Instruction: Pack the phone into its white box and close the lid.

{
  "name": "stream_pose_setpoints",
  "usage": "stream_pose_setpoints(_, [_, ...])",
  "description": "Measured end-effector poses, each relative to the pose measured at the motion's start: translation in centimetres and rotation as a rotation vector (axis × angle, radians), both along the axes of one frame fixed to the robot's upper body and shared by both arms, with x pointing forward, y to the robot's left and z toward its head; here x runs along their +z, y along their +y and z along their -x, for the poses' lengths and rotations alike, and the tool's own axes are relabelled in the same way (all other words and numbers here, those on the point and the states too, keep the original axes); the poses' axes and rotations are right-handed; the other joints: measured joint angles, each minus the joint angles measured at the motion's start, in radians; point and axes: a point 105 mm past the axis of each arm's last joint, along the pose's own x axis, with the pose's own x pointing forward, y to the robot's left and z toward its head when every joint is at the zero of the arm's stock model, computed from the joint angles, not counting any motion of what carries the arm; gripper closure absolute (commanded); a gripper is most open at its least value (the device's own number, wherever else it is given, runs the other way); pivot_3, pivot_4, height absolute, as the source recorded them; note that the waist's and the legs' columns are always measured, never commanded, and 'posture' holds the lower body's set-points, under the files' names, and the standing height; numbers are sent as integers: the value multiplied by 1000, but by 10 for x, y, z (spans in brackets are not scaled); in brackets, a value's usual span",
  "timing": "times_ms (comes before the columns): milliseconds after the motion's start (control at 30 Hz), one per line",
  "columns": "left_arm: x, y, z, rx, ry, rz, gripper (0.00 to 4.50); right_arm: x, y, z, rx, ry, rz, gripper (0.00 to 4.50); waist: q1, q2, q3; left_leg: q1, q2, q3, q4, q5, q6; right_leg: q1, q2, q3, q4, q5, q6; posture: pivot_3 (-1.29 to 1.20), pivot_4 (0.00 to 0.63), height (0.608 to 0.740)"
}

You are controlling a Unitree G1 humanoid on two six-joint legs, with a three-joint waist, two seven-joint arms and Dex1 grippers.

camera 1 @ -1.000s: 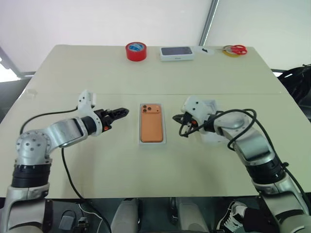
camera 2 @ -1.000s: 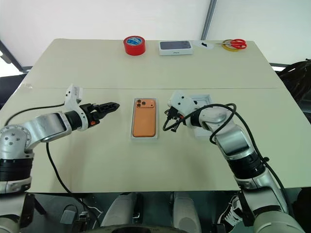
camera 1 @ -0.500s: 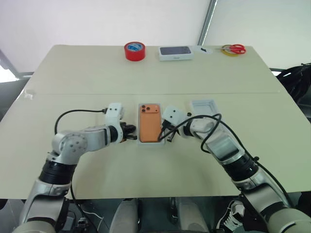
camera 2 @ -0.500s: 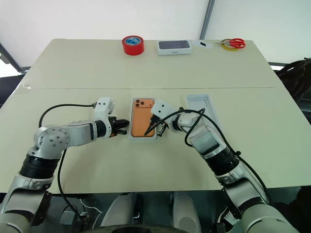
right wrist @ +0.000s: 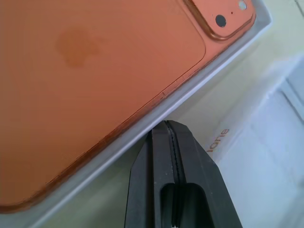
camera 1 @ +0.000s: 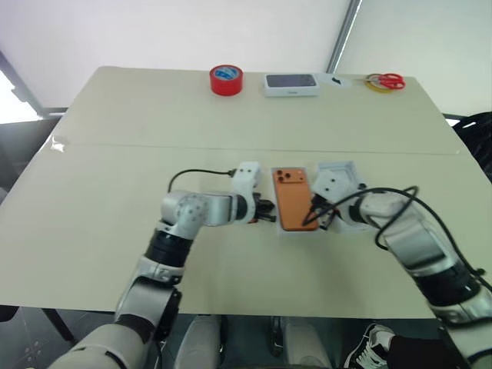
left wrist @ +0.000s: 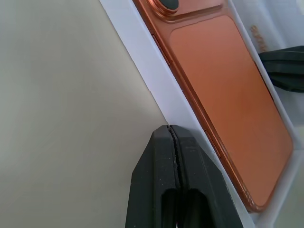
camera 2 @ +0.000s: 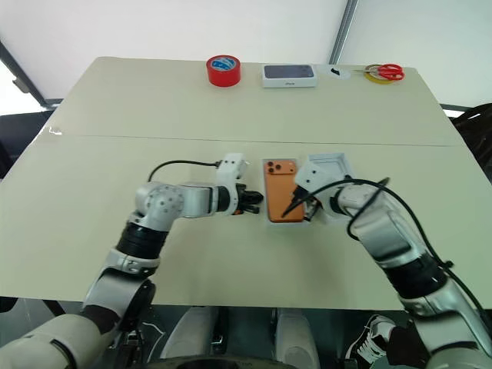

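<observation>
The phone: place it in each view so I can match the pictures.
Left eye: the phone lies centre-right in the white box.
Right eye: it sits just right of centre.
Left wrist: upper right.
Right wrist: upper left.
Shared landmark: its camera cluster.

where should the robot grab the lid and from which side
Probably by one long wall of the lid, a finger inside and one outside. It lies open side up just right of the white box holding the phone, so its low walls stand up as graspable edges. Come from above on the far-right wall with the right gripper, clear of the box.
</observation>
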Motion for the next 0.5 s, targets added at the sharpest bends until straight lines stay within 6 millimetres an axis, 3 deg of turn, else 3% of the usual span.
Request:
stream_pose_setpoints(233, [-3,-21,8,-74,27,16,4457,-4,-20,25,-51,45,22,4500,1,0,0,0,1,-1,0,-1,1,0,0,-1,0,-1,1,0,150,740])
stream_pose_setpoints(500, [-5,-26,16,-128,57,18,4457,-4,-27,29,-69,50,26,4500,0,0,0,0,2,-1,0,-1,1,1,-1,-1,0,-1,1,0,150,740])
